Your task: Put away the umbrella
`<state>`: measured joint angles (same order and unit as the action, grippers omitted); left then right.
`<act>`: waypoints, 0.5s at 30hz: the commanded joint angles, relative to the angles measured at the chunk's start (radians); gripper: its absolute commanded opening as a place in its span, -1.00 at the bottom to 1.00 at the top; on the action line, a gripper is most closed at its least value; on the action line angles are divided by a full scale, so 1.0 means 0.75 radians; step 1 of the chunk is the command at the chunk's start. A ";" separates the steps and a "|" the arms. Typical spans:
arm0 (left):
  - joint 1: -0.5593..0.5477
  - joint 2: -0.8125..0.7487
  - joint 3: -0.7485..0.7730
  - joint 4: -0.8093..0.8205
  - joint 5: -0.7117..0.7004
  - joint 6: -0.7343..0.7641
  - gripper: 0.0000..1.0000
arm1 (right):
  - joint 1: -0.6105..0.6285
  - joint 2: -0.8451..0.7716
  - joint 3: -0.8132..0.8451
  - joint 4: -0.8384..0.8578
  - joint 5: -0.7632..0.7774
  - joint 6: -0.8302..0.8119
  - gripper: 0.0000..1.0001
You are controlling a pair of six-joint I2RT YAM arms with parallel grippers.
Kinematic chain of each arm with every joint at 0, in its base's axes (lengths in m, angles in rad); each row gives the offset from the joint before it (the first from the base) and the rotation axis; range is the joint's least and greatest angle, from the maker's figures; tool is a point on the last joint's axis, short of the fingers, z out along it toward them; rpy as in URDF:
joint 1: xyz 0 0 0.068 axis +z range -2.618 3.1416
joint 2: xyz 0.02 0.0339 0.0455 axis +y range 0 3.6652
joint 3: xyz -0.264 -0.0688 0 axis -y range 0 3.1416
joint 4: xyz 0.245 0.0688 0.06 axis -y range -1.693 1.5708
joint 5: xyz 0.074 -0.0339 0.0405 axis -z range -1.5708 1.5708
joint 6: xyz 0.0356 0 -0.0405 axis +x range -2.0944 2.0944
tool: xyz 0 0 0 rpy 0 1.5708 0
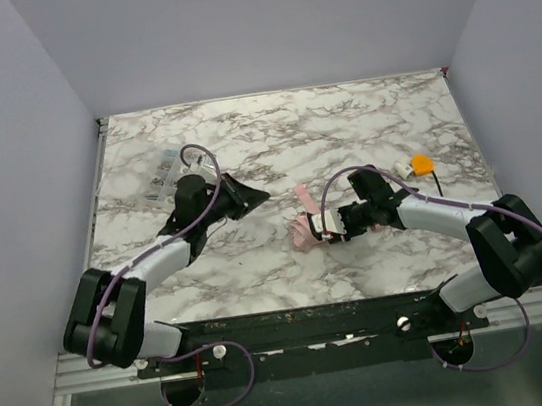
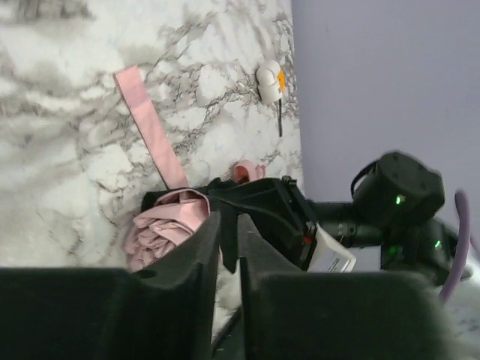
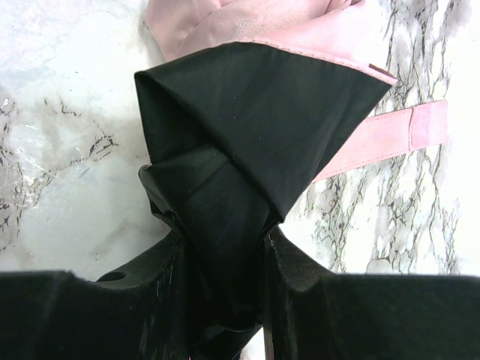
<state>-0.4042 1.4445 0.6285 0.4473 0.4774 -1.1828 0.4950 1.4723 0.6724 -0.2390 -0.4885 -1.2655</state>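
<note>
The umbrella (image 1: 302,231) lies folded on the marble table, pale pink fabric bunched, its pink strap (image 1: 303,196) stretched out toward the back. My right gripper (image 1: 333,225) is shut on the umbrella's black fabric part (image 3: 255,112); in the right wrist view that fabric fills the gap between the fingers, with pink fabric (image 3: 247,19) beyond it. My left gripper (image 1: 255,197) is a short way left of the umbrella, shut and empty. In the left wrist view its fingers (image 2: 202,247) point at the pink bundle (image 2: 161,225) and the strap (image 2: 150,124).
A small orange and white object (image 1: 421,163) lies right of the right gripper, near the right wall; it also shows in the left wrist view (image 2: 270,81). A clear plastic packet (image 1: 166,172) lies at the back left. Grey walls enclose the table on three sides.
</note>
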 commanded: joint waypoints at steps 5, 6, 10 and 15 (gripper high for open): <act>0.072 -0.585 -0.142 0.135 0.156 0.952 0.76 | 0.019 0.104 -0.082 -0.232 0.179 -0.041 -0.99; 0.088 -0.659 -0.166 0.151 0.123 0.951 0.96 | 0.020 0.106 -0.081 -0.233 0.178 -0.043 -0.99; 0.124 -0.777 -0.289 0.403 0.182 1.023 0.97 | 0.024 0.112 -0.075 -0.231 0.177 -0.041 -0.99; -0.046 -0.750 -0.324 0.376 0.457 1.516 0.75 | 0.028 0.114 -0.075 -0.231 0.177 -0.047 -0.99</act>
<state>-0.3290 0.8646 0.4217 0.7338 0.6479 -0.4255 0.4984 1.4742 0.6754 -0.2409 -0.4828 -1.2655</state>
